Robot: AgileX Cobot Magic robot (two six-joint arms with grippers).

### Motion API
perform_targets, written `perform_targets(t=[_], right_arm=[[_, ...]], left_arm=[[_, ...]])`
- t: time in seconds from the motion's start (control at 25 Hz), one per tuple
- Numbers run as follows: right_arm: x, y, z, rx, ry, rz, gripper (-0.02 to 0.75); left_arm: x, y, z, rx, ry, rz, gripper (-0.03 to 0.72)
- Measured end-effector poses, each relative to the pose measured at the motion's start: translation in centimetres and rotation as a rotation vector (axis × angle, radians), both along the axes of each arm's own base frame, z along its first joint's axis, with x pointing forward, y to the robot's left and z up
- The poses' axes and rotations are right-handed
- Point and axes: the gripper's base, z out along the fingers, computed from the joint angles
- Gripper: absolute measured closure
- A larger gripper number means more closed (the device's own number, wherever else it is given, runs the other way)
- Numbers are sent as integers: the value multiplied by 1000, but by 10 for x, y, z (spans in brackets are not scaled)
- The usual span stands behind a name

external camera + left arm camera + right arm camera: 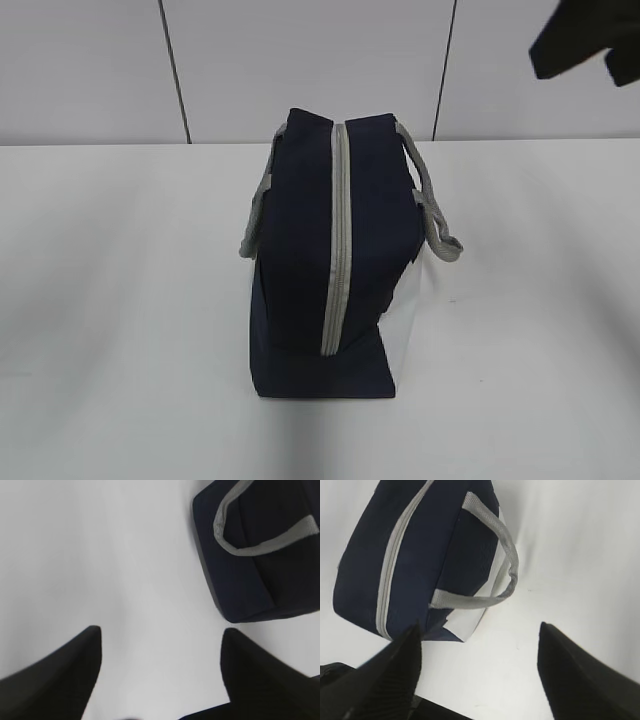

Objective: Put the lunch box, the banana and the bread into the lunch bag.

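Note:
The lunch bag (pixel 335 260) stands in the middle of the white table, dark navy with a white side panel and grey handles. Its grey zipper (pixel 337 240) runs along the top and looks closed. The lunch box, the banana and the bread are out of view. My left gripper (pixel 160 632) is open and empty over bare table, with the bag (pixel 260 555) ahead to its right. My right gripper (pixel 479 630) is open and empty above the table, with the bag (pixel 425 545) ahead to its left. A dark part of the right arm (pixel 585 40) shows at the top right.
The white table (pixel 120 300) spreads out on both sides of the bag. One grey handle (pixel 435 210) hangs out to the bag's right and another (pixel 258 210) to its left. A pale wall stands behind the table.

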Motion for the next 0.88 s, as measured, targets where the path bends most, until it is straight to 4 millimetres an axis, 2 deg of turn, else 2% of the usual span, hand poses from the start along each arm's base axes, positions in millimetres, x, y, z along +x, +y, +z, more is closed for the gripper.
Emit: perform_targets(t=[0.2,0.48,0.72,0.88], right_arm=[[-59,-14,-9,-14,-83,-25,188],[-135,-30,-47,-26,-149,-40,188],[-189,-40,-79,-16,-225,-43,188],[-215,-45,-94,-9,-276,-41,188]], left_arm=[[-30,10,-2,1,-25,1,188],[-68,26,-11,25,-82,10,190],[-96,35,-36,27,-81,10,190],[-113,41,-58,30,-83,11,190]])
